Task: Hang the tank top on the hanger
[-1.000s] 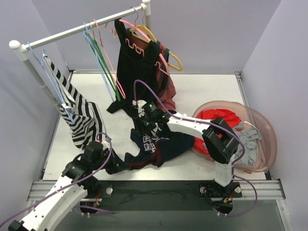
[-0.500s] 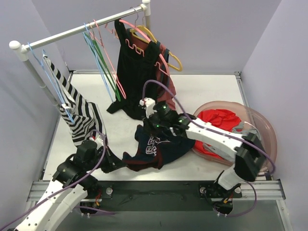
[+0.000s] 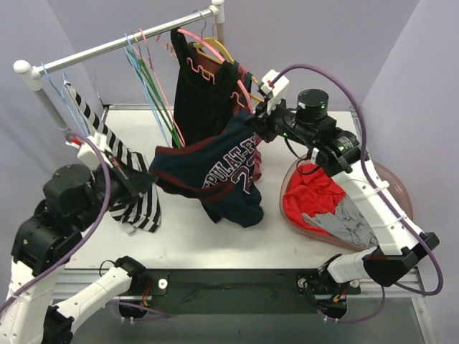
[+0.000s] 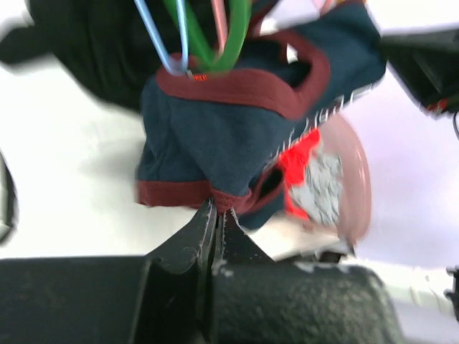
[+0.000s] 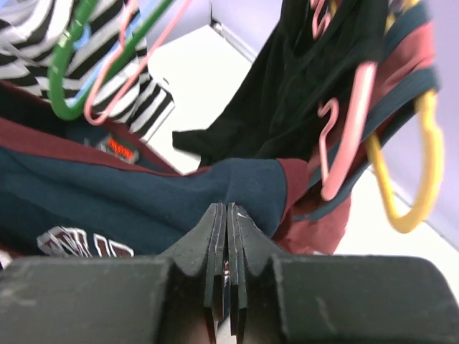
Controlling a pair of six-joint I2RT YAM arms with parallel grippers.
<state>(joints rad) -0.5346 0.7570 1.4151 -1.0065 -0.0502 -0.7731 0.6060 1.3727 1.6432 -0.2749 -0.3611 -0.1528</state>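
Quick count: one tank top (image 3: pixel 215 175), up off the table (image 3: pixel 237 247) and strung between two grippers. The left gripper (image 4: pixel 216 209) has its fingers squeezed together on the dark red trim at one edge. The right gripper (image 5: pixel 227 213) has its fingers clamped tight on a navy fold right next to the red trim.

Straight past the left fingertips, at the far side of the bunched jersey, the hanger (image 4: pixel 219 21) hangs bare next to green and blue ones.

From the right wrist I count two pink hangers. One sits up-left of the fingertips by one green hanger (image 5: pixel 68 107). The second pink hanger (image 5: pixel 351 129) is up-right with one yellow hanger (image 5: pixel 412 208), against the black dress (image 5: pixel 301 93). There's one pink basin (image 3: pixel 398 186) holding a red and a grey piece.
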